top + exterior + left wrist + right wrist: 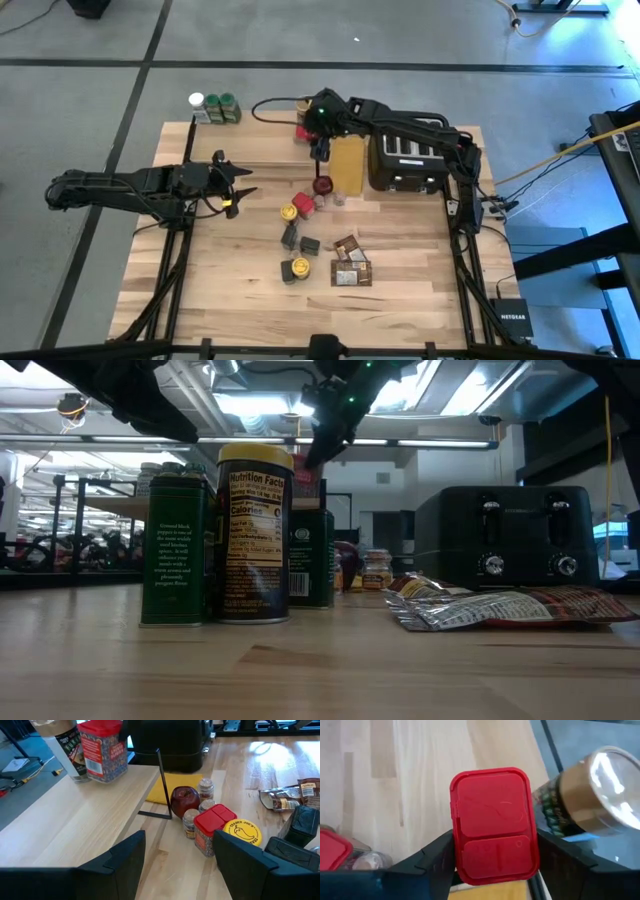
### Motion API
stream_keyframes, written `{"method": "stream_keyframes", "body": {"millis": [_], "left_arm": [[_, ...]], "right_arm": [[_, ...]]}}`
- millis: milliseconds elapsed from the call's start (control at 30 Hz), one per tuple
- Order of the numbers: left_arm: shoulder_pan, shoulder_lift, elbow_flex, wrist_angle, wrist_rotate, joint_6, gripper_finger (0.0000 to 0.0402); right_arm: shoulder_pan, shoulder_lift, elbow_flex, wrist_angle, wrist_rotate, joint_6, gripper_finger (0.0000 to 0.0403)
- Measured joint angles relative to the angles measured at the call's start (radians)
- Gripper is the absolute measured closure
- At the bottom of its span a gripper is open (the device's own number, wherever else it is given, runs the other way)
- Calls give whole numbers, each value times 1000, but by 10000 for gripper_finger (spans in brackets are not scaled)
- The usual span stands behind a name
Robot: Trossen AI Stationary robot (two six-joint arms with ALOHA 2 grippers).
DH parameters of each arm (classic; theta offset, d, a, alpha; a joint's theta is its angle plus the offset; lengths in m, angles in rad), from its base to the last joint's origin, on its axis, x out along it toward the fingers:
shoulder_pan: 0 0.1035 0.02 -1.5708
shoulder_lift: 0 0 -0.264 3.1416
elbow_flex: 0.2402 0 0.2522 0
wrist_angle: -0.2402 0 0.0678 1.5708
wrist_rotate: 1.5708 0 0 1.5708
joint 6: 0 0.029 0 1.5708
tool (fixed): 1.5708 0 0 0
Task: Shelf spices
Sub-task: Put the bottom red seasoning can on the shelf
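Right gripper (492,857), in its wrist view, brackets a rigid red-lidded rectangular spice jar (493,822), fingers at its sides; grip or release, I cannot tell. From above, that jar stands on the raised light-wood shelf (240,135), far side. Left gripper (177,855) hovers part-open and empty; the hard, light jar looks best taken across its flat sides.

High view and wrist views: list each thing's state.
Left gripper: open, empty.
Red-lidded clear jar: upright on the light-wood shelf, lid shut.
Right gripper: around that jar.
Yellow-lidded dark round tin: upright on the wooden table, lid on.
Brown foil packets: lying flat.
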Motion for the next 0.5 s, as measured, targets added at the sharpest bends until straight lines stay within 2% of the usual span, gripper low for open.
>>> {"method": "stream_keyframes", "body": {"millis": [500], "left_arm": [[0, 0, 0, 0, 1, -7, 176]], "right_arm": [[-5, 0, 0, -1, 19, -24, 143]]}}
